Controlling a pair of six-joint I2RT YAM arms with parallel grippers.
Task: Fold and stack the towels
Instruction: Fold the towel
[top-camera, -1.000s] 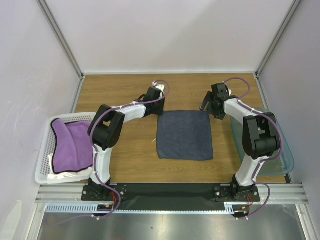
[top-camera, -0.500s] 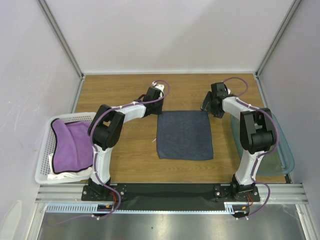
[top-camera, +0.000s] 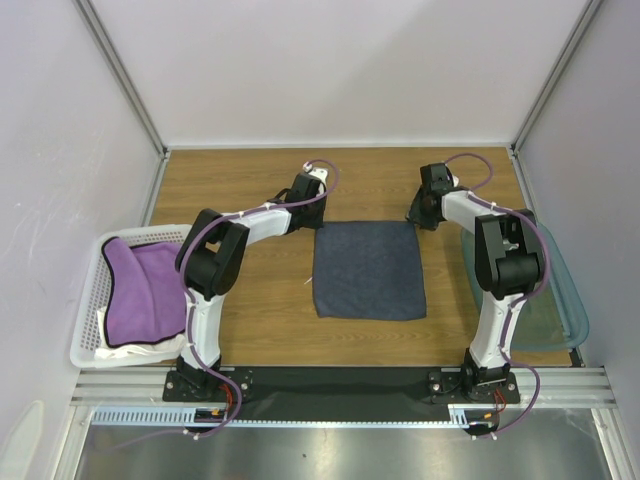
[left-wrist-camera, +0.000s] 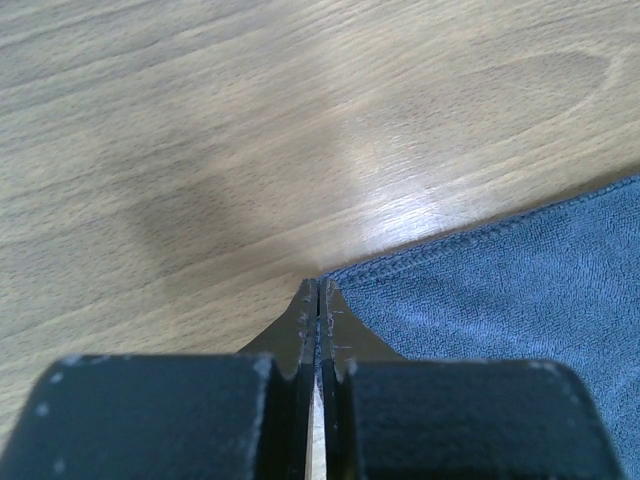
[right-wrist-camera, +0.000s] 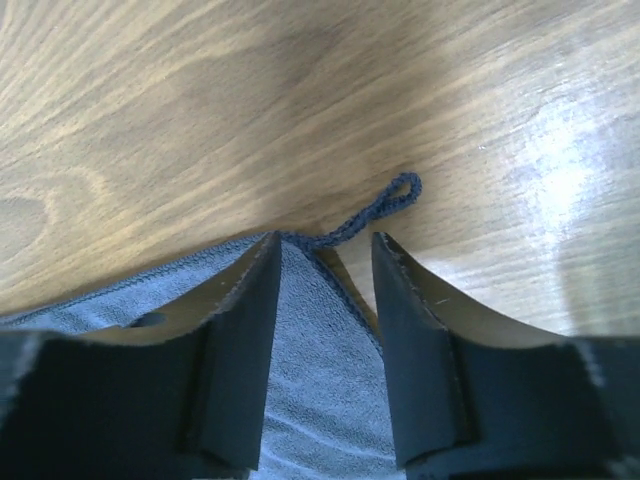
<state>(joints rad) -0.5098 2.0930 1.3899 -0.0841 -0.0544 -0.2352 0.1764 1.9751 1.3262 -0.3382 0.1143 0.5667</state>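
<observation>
Three towels are showing in all: one navy towel (top-camera: 368, 270) is lying at the middle of the single table (top-camera: 260, 300), while one purple towel (top-camera: 140, 290) and one white towel (top-camera: 150, 349) beneath it are sitting together at 9 o'clock. Two containers are flanking the work area: one white perforated basket (top-camera: 88, 300) at 9 o'clock is holding that pair, and one translucent teal bin (top-camera: 570, 310) is sitting at 3 o'clock. Two arms are reaching in from 6 o'clock, the left arm (top-camera: 215, 260) and the right arm (top-camera: 510, 265), and one small thread loop (right-wrist-camera: 385, 205) is sticking out from the navy towel's corner at about 1 o'clock.
</observation>
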